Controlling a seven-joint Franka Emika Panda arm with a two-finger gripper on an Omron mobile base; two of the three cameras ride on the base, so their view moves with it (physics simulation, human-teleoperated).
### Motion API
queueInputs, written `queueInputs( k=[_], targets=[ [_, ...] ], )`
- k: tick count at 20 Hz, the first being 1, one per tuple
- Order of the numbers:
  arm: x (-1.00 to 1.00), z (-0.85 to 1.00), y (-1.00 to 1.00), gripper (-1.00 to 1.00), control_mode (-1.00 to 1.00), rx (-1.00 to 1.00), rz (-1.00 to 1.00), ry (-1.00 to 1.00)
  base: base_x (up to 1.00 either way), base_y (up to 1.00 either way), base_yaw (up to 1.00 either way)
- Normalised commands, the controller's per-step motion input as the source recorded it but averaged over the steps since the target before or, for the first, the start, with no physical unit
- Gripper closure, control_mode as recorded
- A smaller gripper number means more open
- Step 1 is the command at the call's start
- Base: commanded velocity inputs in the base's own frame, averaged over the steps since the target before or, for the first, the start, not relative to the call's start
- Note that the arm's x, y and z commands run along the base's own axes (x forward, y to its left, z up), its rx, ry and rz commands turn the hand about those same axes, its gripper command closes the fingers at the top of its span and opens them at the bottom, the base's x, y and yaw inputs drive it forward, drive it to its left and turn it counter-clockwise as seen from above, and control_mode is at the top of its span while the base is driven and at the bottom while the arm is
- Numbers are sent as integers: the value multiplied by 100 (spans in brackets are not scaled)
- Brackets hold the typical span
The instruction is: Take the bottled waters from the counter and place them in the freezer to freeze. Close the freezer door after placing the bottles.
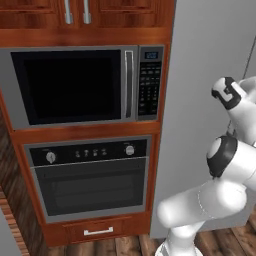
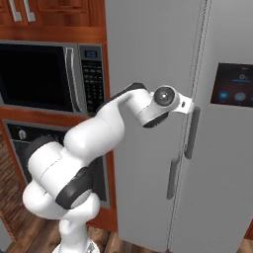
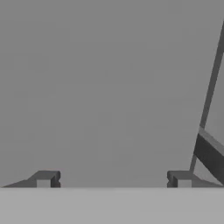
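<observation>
Grey and shut, the freezer door point(image 3: 105, 87) fills my sight just ahead, its upright handle point(image 2: 173, 178) lying right of and below my gripper point(image 3: 113, 179), whose fingers stand spread and empty.

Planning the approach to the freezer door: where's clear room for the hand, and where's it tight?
Clear: the plain freezer door panel between the microwave and the door seam; open fingers face it with nothing between. Tight: at the seam, where the two handles sit close together.
</observation>
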Motion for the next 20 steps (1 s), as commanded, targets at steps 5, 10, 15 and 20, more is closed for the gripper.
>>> queueInputs(
  k=[5,10,15,20],
  targets=[
    [55,0,0,-100,-100,0,0,0,0,0,0],
    [50,0,0,-100,-100,0,0,0,0,0,0],
    [44,0,0,-100,-100,0,0,0,0,0,0],
    [38,0,0,-100,-100,0,0,0,0,0,0]
  ],
)
